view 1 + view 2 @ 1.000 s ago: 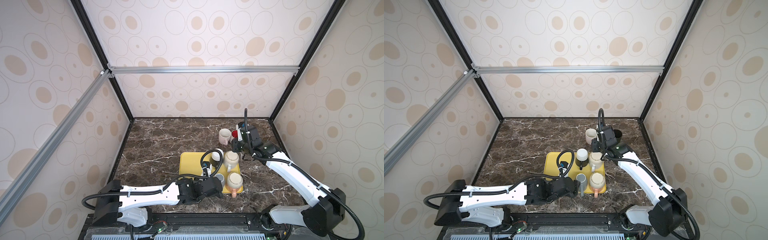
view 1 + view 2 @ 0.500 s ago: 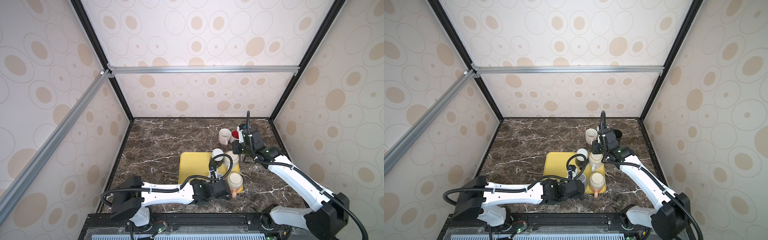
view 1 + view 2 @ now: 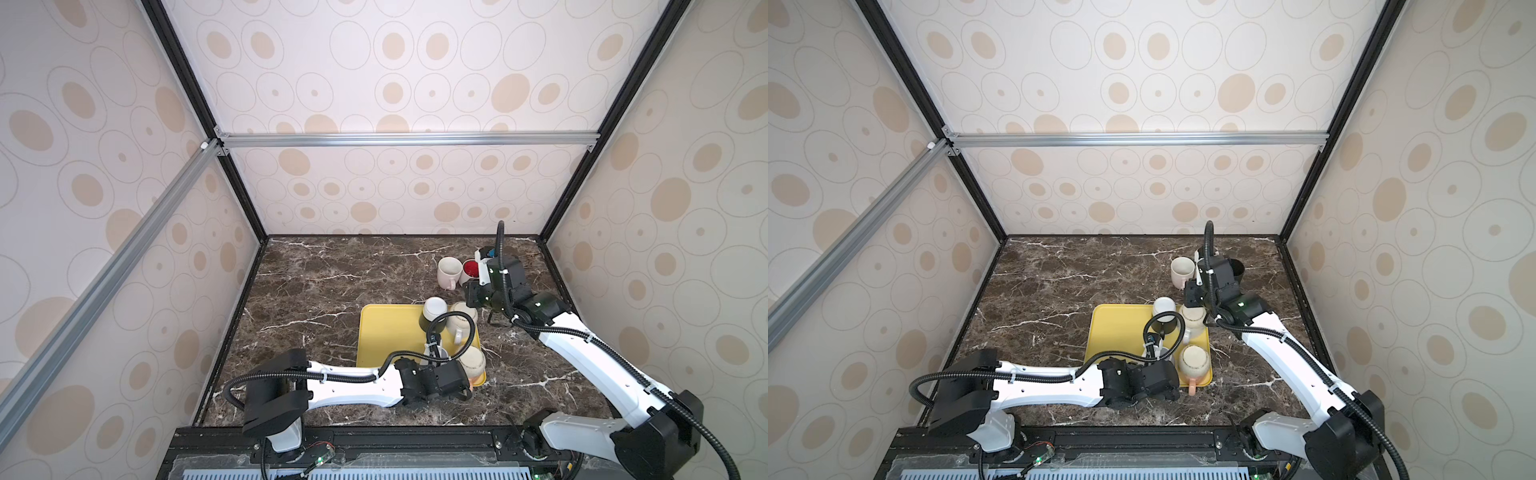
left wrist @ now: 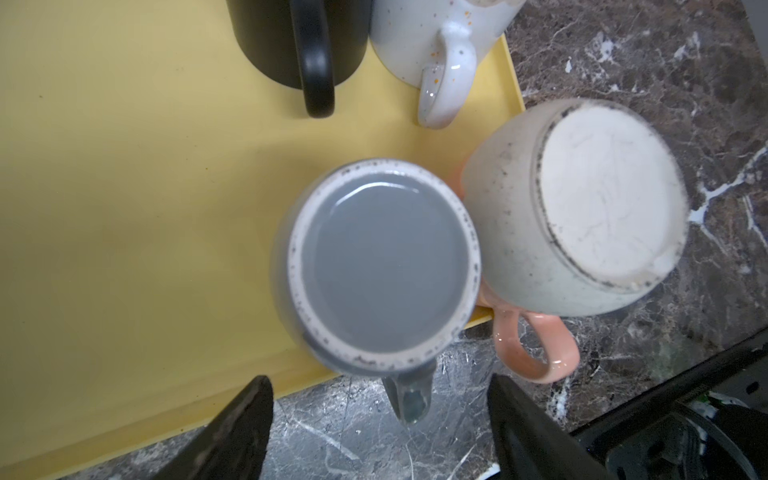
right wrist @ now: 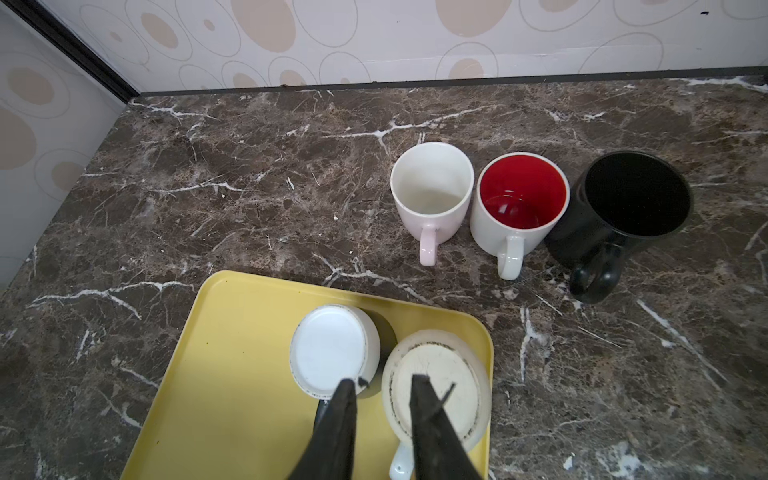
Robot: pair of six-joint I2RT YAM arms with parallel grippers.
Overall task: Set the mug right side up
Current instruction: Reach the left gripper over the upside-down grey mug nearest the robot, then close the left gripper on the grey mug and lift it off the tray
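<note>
Left claw (image 4: 379,380): wide open, gripping nothing. Its fingers (image 4: 245,415) stand either side of the handle of the grey mug (image 4: 382,266), clear of it.

Grey mug: upside down, base up, at the edge of the yellow tray (image 4: 124,208). Its handle juts past the rim over the marble bench (image 4: 623,62).

Just beside it, apparently touching: a cream mug with a peach handle (image 4: 582,199), also inverted, handle out over the bench.

Farther along the tray: a black mug (image 4: 291,37) and a speckled white mug (image 4: 436,37), close together, both inverted.

Right claw (image 5: 382,378): fingers parted only narrowly, nothing between them. It hovers over those two mugs, above where their upturned bases meet.

Beyond the tray, on the bench, three mugs stand upright in a close row with handles facing the tray: white mug (image 5: 432,187), red-lined mug (image 5: 519,199), upright black mug (image 5: 631,199).
</note>
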